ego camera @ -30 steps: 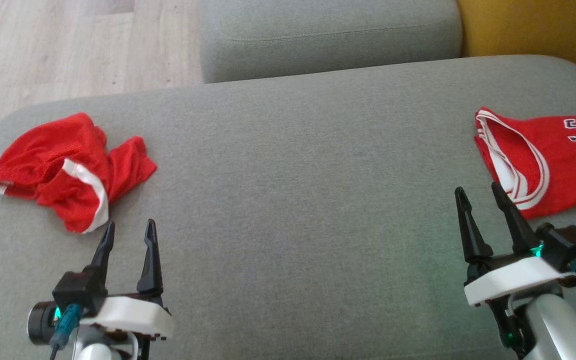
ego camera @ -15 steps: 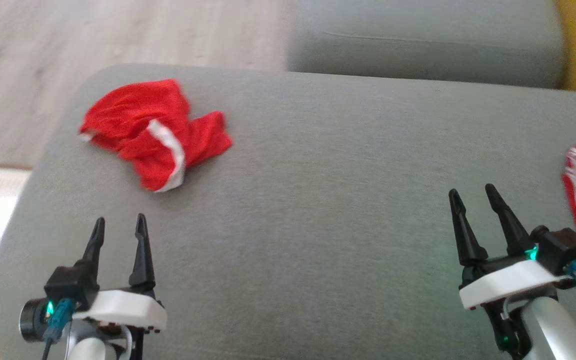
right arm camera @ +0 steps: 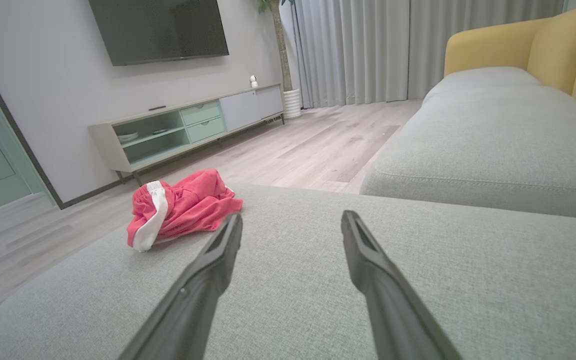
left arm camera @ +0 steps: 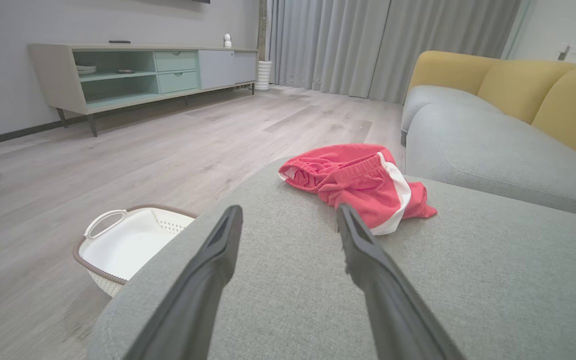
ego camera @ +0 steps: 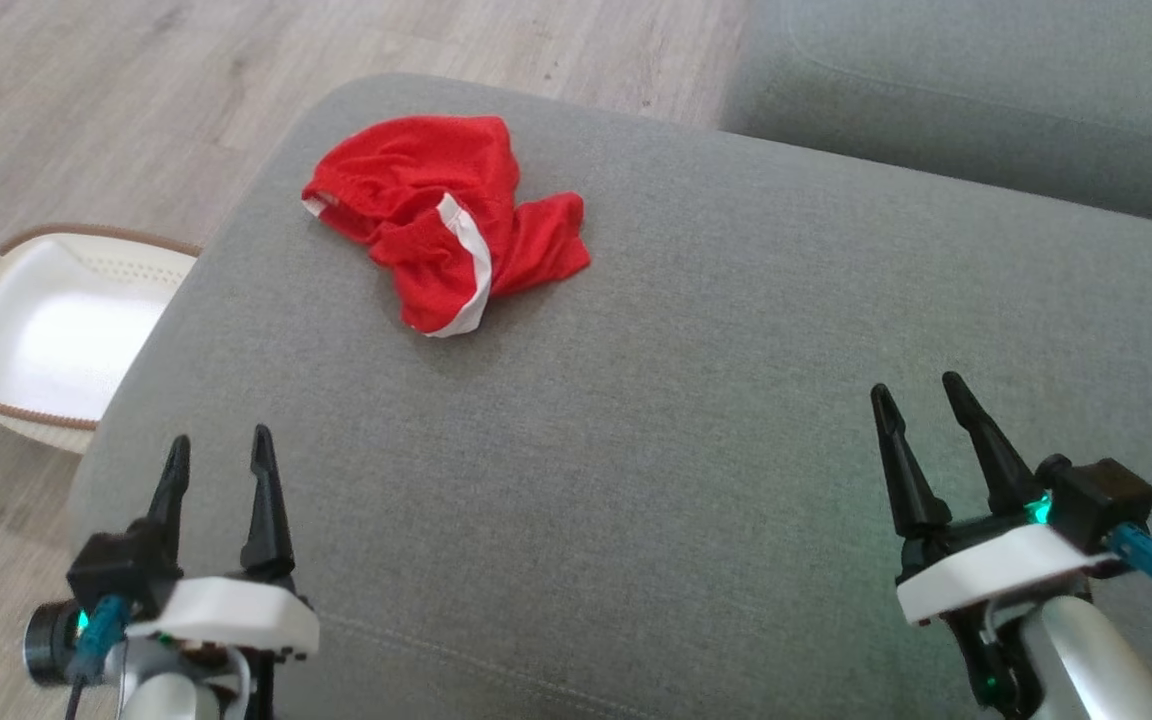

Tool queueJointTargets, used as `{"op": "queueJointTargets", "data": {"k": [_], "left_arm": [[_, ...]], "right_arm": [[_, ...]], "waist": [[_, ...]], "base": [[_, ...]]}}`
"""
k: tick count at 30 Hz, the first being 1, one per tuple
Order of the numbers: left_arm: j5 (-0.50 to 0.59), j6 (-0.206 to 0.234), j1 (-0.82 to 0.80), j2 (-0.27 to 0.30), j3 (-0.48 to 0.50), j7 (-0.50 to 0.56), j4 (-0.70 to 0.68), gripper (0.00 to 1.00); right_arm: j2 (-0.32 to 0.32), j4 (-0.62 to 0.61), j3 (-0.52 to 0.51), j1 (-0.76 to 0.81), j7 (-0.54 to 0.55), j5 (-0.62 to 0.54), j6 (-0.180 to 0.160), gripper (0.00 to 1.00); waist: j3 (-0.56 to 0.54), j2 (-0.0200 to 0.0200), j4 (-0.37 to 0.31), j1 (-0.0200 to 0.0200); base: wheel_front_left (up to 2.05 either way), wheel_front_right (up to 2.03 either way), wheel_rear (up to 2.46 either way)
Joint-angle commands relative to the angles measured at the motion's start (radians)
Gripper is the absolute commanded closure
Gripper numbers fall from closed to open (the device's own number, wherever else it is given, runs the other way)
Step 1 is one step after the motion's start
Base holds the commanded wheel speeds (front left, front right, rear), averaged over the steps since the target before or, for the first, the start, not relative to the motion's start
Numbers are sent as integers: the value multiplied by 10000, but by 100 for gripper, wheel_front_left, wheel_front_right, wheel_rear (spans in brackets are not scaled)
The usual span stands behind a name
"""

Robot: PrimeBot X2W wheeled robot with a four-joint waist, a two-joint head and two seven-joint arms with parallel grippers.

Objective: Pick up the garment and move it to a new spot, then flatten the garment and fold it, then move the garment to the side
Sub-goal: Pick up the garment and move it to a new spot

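The garment (ego camera: 441,210), red mesh shorts with a white stripe, lies crumpled near the far left corner of the grey sofa seat (ego camera: 696,420). It also lies ahead of the fingers in the left wrist view (left arm camera: 363,185) and off to the left in the right wrist view (right arm camera: 178,207). My left gripper (ego camera: 218,455) hovers open near the seat's front left edge, well short of the shorts. At the front right my right gripper (ego camera: 921,400) is open too, with nothing between its fingers.
A white laundry basket (ego camera: 11,400) with a brown rim stands on the wooden floor left of the seat, also seen in the left wrist view (left arm camera: 118,245). Another grey cushion (ego camera: 986,110) lies beyond. A low cabinet (right arm camera: 183,130) lines the far wall.
The head camera has swung left: the shorts now sit nearer the picture's middle, the basket has come into view and the red jersey at the right has left it. Both grippers stay open.
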Motion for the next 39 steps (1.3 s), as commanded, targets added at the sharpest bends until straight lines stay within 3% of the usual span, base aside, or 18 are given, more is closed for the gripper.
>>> {"op": "queueJointTargets", "data": {"k": [1, 5, 8, 11, 14, 20, 25, 31, 32, 34, 39], "left_arm": [[-74, -50, -775, 33, 302, -76, -289, 0], [-56, -501, -2116, 576, 112, 1024, -122, 0], [-512, -1031, -3625, 974, -56, 2714, 155, 0], [-929, -1404, -5116, 1802, -762, 4515, 905, 0], [-1870, -1461, -6383, 2399, -1170, 5775, 1731, 0], [-3739, -1469, -7914, 3587, -1884, 7315, 3466, 0], [-3991, -1462, -8511, 4355, -2004, 7762, 4836, 0], [-4039, -1361, -8727, 4535, -2169, 8555, 6273, 0], [-4036, -1373, -8757, 4563, -2218, 8583, 6371, 17], [-3928, -1391, -8831, 4657, -2363, 8511, 6492, 100], [-3720, -1445, -9072, 4715, -2900, 8279, 6345, 100]], "right_arm": [[-120, -413, 177, -382, -78, -23, 67, 0], [-161, -792, 79, -480, -87, -75, 67, 0], [-212, -1066, 58, -561, -90, -114, 67, 0], [-265, -1254, 116, -713, -92, -105, 67, 0], [-302, -1387, 248, -920, -92, -64, 67, 0], [-334, -1392, 550, -1409, -94, 145, 67, 0], [-337, -1335, 659, -1720, -94, 281, 67, 0], [-331, -1246, 687, -1864, -94, 353, 67, 0], [-332, -1246, 674, -1858, -94, 356, 67, 0], [-333, -1237, 631, -1822, -94, 352, 67, 0], [-229, -1146, 562, -1634, -95, 306, 67, 0]], "waist": [[98, 0, -125, 0], [399, 0, -491, 0], [702, 0, -899, 0], [1049, 0, -1431, 0], [1454, 0, -2062, 0], [2151, 0, -3268, 0], [2524, 0, -3939, 0], [2627, 0, -4191, 0], [2611, 0, -4192, 0], [2537, 0, -4165, 0], [2086, 0, -4045, 0]], "base": [[0, 0, 0], [0, 0, 0], [0, 0, 0], [0, 0, 0], [0, 0, 0], [0, 0, 0], [0, 0, 0], [0, 0, 0], [0, 0, 0], [0, 0, 0], [0, 0, 0]]}}
